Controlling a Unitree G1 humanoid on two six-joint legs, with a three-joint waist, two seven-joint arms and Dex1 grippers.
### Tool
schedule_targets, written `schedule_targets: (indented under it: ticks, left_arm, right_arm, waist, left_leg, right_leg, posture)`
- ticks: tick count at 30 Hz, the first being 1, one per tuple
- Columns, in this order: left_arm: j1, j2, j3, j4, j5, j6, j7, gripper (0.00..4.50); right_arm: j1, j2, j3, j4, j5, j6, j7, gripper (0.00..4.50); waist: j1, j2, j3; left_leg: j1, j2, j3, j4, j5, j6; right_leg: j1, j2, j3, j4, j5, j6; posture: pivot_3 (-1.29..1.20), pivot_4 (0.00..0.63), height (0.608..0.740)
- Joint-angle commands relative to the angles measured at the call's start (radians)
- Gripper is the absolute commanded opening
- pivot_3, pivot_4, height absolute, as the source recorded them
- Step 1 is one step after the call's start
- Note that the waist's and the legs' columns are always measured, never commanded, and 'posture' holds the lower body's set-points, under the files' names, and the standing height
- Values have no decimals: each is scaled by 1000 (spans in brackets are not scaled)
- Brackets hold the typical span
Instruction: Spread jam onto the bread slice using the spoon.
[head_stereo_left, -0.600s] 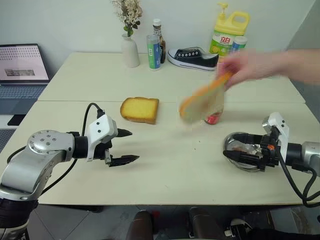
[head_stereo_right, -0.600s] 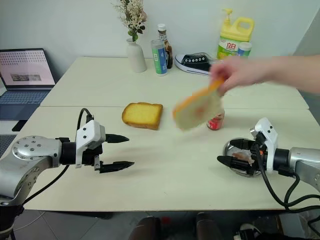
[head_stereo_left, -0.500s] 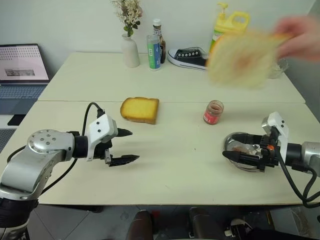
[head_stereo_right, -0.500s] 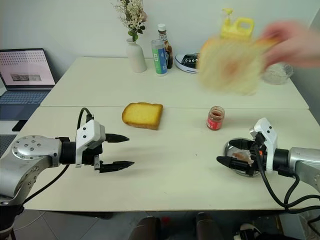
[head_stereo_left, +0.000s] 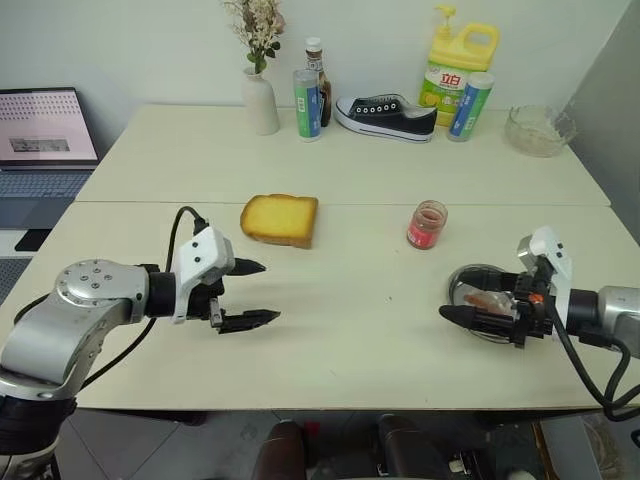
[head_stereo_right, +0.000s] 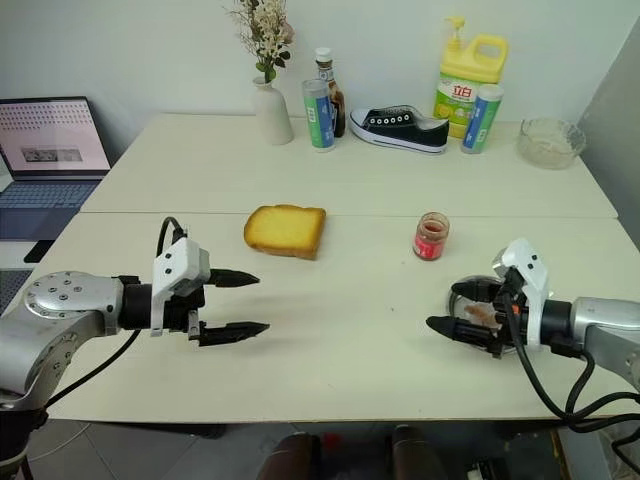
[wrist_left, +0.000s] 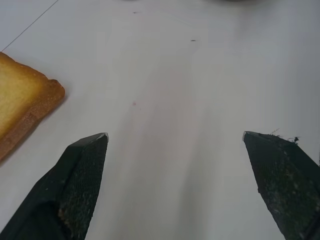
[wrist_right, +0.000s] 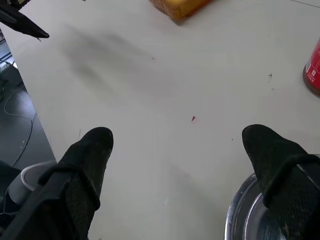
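Spoon (head_stereo_left: 487, 299) lying in steel dish (head_stereo_left: 462, 281), lower right: thin, stiff, slippery, so pinching mid-handle. Bread slice (head_stereo_left: 279, 218) sitting centre, soft. Jam (head_stereo_left: 426, 225) right of centre. Left gripper (head_stereo_left: 250, 294), right gripper (head_stereo_right: 447, 308) both spread, empty.

- Head pair sat high, looked forward and down over the table (head_stereo_left: 350, 350); both eyes took in the same spread, the right one shifted slightly sideways.
- Left wrist camera rode low and close behind the left gripper (wrist_left: 175, 145), facing along its fingers; it caught a corner of the bread slice (wrist_left: 20, 100).
- Right wrist camera looked past the right gripper (wrist_right: 175, 135) across the tabletop, sharing the steel dish (wrist_right: 245, 220) and the slice with the head pair.
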Motion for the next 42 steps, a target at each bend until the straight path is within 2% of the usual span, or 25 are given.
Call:
schedule_targets:
  ticks: [1,4,8,11,14,20,24,29,32,42]
  left_arm:
    - [-42,-53,113,39,-90,69,76,4500]
    - [-73,-118,188,102,-126,96,163,4500]
    - [-128,-244,237,311,-38,29,367,4500]
    - [-156,-307,232,432,32,-67,447,4500]
    - [-204,-393,252,527,33,-112,513,4500]
    - [-275,-504,213,664,45,-184,530,4500]
    - [-313,-543,188,766,81,-239,517,4500]
    - [-376,-547,159,897,119,-281,490,4500]
    - [-412,-552,155,980,138,-317,481,3989]
    - [-509,-564,138,1134,176,-392,431,897]
  right_arm:
    - [-50,22,39,-59,9,-18,-15,4487]
    - [-104,60,98,-80,-15,-37,-38,4487]
    - [-183,112,325,-83,-184,-116,-24,4487]
    - [-300,234,420,-13,-257,-160,-62,4487]
    - [-359,333,510,43,-367,-223,-92,4487]
    - [-391,476,558,119,-477,-298,-150,4487]
    - [-380,510,565,126,-520,-319,-149,4487]
    - [-372,537,549,116,-530,-304,-163,4487]
    - [-362,532,542,102,-535,-296,-159,4500]
    - [-346,535,494,74,-539,-258,-182,4500]
  waist:
    - [0,0,0]
    - [-2,0,0]
    - [-1,0,0]
    - [-5,0,0]
    - [-1,-1,-1]
    - [5,-6,-3]
    - [2,-6,-3]
    - [1,-6,-3]
    - [1,-6,-3]
    - [1,-6,-3]
  left_leg:
    - [0,0,0,0,0,0]
    - [0,1,-1,1,0,0]
    - [0,0,-2,3,0,0]
    - [0,0,-1,5,0,0]
    - [-1,0,-2,7,0,0]
    - [-2,-2,-1,10,0,-1]
    - [-1,-3,-1,11,1,-2]
    - [-1,-3,-2,10,1,-2]
    - [-1,-2,-3,10,1,-2]
    - [-1,-3,-3,9,1,-2]
  right_leg:
    - [0,0,0,0,0,0]
    - [0,1,-1,1,0,0]
    - [1,1,-1,1,0,1]
    - [1,0,-1,1,1,1]
    - [1,0,-1,1,4,1]
    - [3,-5,0,0,8,2]
    - [4,-5,0,-1,9,4]
    - [4,-3,-1,0,9,4]
    - [4,-2,-1,0,10,3]
    - [4,-2,-2,0,10,3]
  posture:
    - [0,150,740]
    - [0,150,740]
    - [0,150,740]
    - [0,150,740]
    - [0,150,740]
    - [0,150,740]
    - [0,150,740]
    - [0,150,740]
    - [0,150,740]
    - [0,150,740]
